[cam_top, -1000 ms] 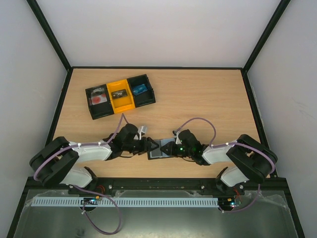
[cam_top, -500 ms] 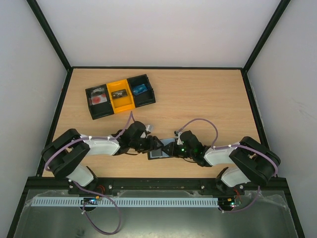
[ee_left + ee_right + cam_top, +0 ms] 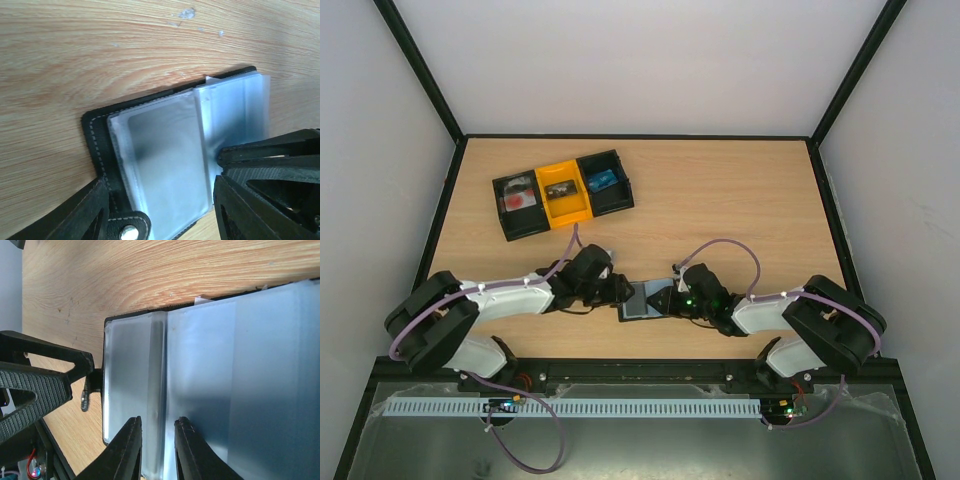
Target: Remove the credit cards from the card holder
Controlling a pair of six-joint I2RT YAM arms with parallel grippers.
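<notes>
White walls (image 3: 640, 60), black frame (image 3: 423, 75), wooden table (image 3: 720, 190)

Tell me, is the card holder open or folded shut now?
Open. The card holder lies spread flat, both grey-blue inner panels facing up inside its black cover.

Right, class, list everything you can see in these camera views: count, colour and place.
table: one, light wood, under everything.
tray: one, black and yellow, far left of table.
tray items: three, reddish, dark, blue, one per compartment.
card holder: one, black with grey-blue pockets, open, near centre.
arms: two, black and white, purple cables, near edge.
left gripper: one, black, open, astride the holder's tab end.
right gripper: one, black, part open over the pockets.
</notes>
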